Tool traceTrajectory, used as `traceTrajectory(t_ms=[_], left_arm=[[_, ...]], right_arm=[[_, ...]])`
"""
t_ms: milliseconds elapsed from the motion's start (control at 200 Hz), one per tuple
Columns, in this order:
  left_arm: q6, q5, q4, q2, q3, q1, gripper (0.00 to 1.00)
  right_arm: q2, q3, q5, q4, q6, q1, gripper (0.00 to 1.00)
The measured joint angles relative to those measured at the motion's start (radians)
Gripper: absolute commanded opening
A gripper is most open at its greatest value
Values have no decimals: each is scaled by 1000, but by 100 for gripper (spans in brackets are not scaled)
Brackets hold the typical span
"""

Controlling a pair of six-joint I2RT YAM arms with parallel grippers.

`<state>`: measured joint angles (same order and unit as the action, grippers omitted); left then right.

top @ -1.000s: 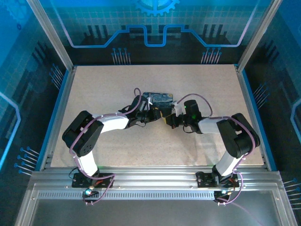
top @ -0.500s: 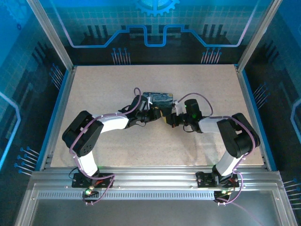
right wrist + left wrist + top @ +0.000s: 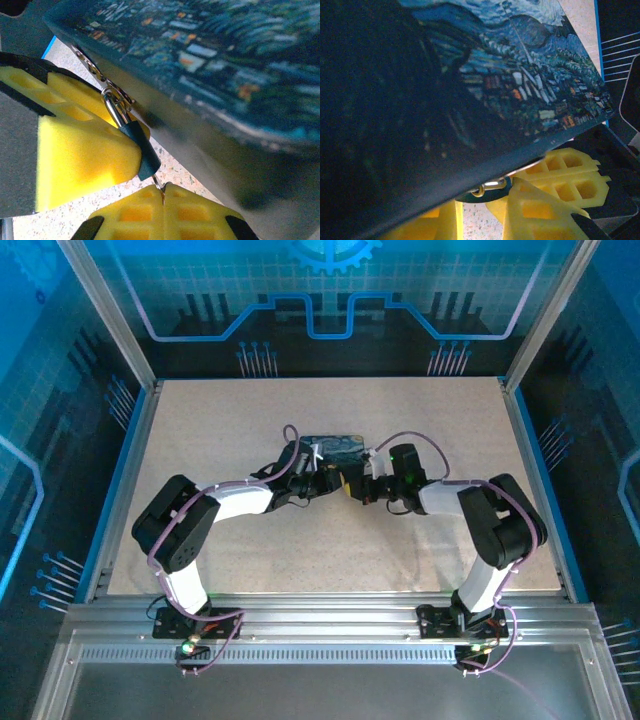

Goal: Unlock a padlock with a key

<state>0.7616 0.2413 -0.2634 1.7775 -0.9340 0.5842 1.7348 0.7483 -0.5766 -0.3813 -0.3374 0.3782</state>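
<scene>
Right pincer (image 3: pixel 162 194), mine: yellow lattice pads pressed together on the key (image 3: pixel 159 182). Largest thing, ahead and to the right of my tips, is the painted tin (image 3: pixel 240 60), hard and glossy with a straight-edged lid. Left pincer (image 3: pixel 482 202) pinches the padlock (image 3: pixel 141 150) just above my tips. Its dark blocky body is tilted, steel loop through the tin's clasp (image 3: pixel 92 67). Smallest is the key, a thin grey sliver standing out of my pad seam, tip at the lock's underside. I judge it light, stiff and slick. Soft pads may let it twist, so hold its flat faces.
</scene>
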Motion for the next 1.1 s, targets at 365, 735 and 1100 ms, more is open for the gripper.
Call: traceTrajectory(t_ms=[365,735,1100], left_arm=[[0,-2,-2,3,0,0,21],[9,30,-11,56,0,10,38],[23,33,6,59,27,-1,61]], right_arm=[[5,12,-6,19,-2,-2,0],[8,-51,18,-9,-40,13,0],[20,-67,19,-39,-59,23,0]])
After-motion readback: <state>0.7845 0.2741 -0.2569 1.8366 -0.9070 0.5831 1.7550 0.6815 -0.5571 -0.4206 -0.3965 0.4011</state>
